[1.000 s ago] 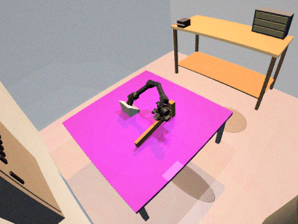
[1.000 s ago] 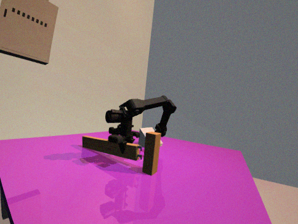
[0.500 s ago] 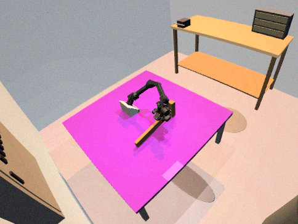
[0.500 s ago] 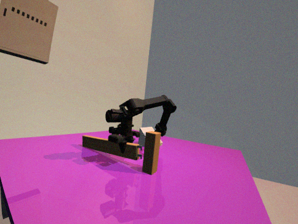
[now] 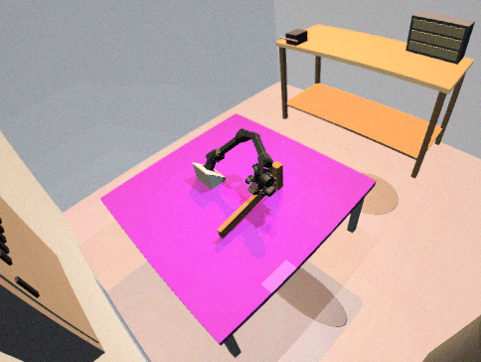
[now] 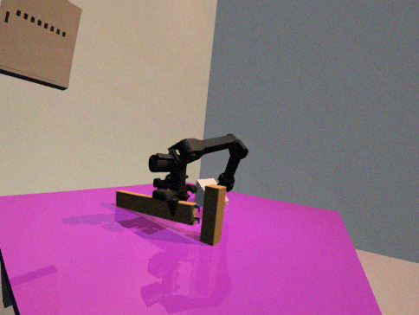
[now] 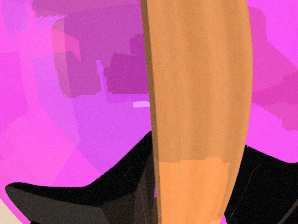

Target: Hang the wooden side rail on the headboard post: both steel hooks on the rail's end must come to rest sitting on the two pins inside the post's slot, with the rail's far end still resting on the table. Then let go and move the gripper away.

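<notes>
The wooden side rail [image 5: 240,215] [image 6: 147,205] [image 7: 200,83] is a long orange-brown board. It slopes from its far end on the magenta table [image 5: 164,234] [image 6: 281,264] up to the end near the post. My gripper [image 5: 259,188] [image 6: 172,204] [image 7: 178,135] is shut on the rail close to that end. The headboard post [image 5: 277,174] [image 6: 213,215] stands upright on the table. Two steel hooks [image 6: 196,215] on the rail's end sit right beside the post's face. I cannot tell whether they touch the pins in the slot.
The arm's white base [image 5: 209,174] [image 6: 205,187] stands behind the post. A wooden workbench [image 5: 373,50] with a drawer box [image 5: 439,37] is at the back right of the room. A cabinet [image 5: 30,278] stands at the left. A pale patch [image 5: 279,274] marks the table's front edge.
</notes>
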Controlling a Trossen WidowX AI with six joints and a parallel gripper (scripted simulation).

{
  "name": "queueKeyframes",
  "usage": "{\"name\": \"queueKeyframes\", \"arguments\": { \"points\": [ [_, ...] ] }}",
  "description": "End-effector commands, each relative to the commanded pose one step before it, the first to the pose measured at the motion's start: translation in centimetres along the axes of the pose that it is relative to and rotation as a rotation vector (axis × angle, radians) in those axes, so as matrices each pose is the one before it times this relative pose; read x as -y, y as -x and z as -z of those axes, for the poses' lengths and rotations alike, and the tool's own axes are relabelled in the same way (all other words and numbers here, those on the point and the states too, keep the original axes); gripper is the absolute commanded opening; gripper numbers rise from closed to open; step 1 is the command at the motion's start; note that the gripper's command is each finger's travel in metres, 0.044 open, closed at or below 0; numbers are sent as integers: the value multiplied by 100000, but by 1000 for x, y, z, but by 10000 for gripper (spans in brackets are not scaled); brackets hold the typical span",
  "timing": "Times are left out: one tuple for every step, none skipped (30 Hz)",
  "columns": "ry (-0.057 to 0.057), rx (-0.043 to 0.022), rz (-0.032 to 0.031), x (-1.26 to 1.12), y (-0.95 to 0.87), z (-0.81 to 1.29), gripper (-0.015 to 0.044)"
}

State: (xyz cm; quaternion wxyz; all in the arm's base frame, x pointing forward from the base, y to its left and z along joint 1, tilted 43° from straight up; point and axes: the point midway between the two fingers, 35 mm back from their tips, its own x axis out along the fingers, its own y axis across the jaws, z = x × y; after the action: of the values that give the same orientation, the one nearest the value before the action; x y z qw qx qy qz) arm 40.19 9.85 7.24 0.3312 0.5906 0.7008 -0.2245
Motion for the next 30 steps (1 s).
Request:
{"name": "queueKeyframes", "arguments": {
  "points": [
    [328, 206, -2241, -267, 929, 315, 0],
    [0, 0, 0, -8, 8, 7, 0],
    [0, 0, 0, -8, 7, 7, 0],
    [0, 0, 0, -8, 6, 7, 0],
    [0, 0, 0, -8, 5, 7, 0],
    [0, 0, 0, -12, 6, 11, 0],
    [0, 0, 0, -12, 4, 11, 0],
    [0, 0, 0, -12, 3, 11, 0],
    [0, 0, 0, -12, 1, 11, 0],
    [0, 0, -1, -12, 0, 11, 0],
    [0, 0, 0, -12, -1, 11, 0],
    [0, -1, 0, -9, -2, 11, 0],
    [0, -1, 0, -5, -2, 11, 0],
    [0, 0, 0, -1, -2, 10, 0],
    [0, 0, 0, 2, -1, 10, 0],
    [0, 0, 0, 5, -1, 11, 0],
    [0, 0, 0, 9, 0, 11, 0],
    [0, 0, 0, 10, 1, 12, 0],
    [0, 0, 0, 10, 3, 12, 0],
    [0, 0, 0, 10, 4, 12, 0],
    [0, 0, 0, 10, 5, 12, 0],
    [0, 0, 0, 10, 5, 12, 0],
    [0, 0, 0, 10, 5, 12, 0],
    [0, 0, 0, 10, 5, 12, 0],
    [0, 0, 0, 10, 4, 12, 0],
    [0, 0, 0, 10, 4, 12, 0],
    [0, 0, 0, 10, 3, 12, 0],
    [0, 0, 0, 10, 3, 12, 0],
    [0, 0, 0, 10, 2, 12, 0],
    [0, 0, 0, 10, 1, 12, 0]
  ]
}}
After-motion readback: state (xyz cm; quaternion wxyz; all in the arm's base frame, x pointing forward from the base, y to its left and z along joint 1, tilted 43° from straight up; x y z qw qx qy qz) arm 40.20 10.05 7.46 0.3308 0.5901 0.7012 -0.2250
